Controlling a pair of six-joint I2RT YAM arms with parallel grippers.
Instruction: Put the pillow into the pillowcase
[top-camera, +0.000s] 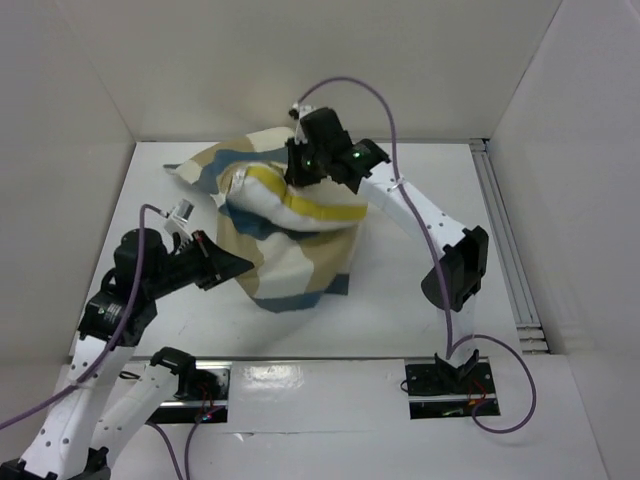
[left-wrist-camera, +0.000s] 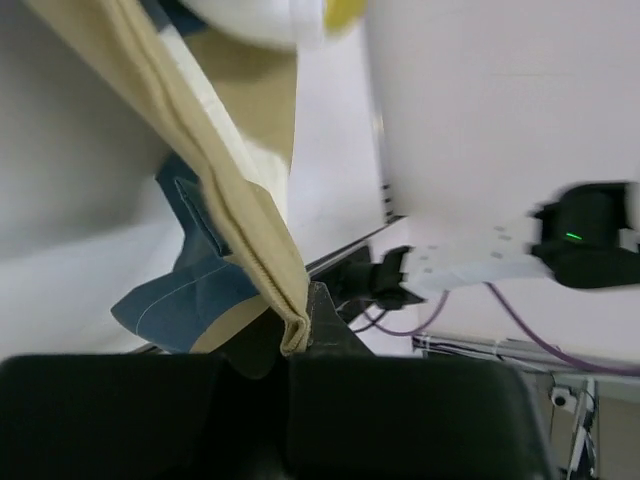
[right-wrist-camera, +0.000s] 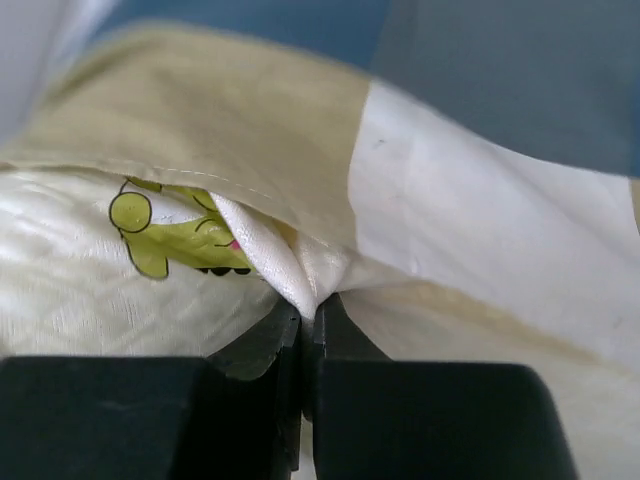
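Observation:
The pillowcase (top-camera: 300, 268), in blue, tan and cream checks, is bunched up in the middle of the table. The cream pillow (top-camera: 292, 205) with yellow piping bulges out of its upper part. My left gripper (top-camera: 236, 266) is shut on the pillowcase's near-left edge; in the left wrist view the folded tan hem (left-wrist-camera: 240, 200) runs down into the shut gripper (left-wrist-camera: 298, 338). My right gripper (top-camera: 298, 170) is at the far side, shut on a pinch of the pillow (right-wrist-camera: 70, 300) in the right wrist view (right-wrist-camera: 312, 305), beside its yellow logo (right-wrist-camera: 165, 235) and under the pillowcase's edge (right-wrist-camera: 250, 130).
White walls close in the table at the back and both sides. A metal rail (top-camera: 505, 240) runs along the right edge. The right arm's elbow (top-camera: 455, 268) hangs over the table right of the fabric. The arm bases (top-camera: 450, 385) are at the near edge.

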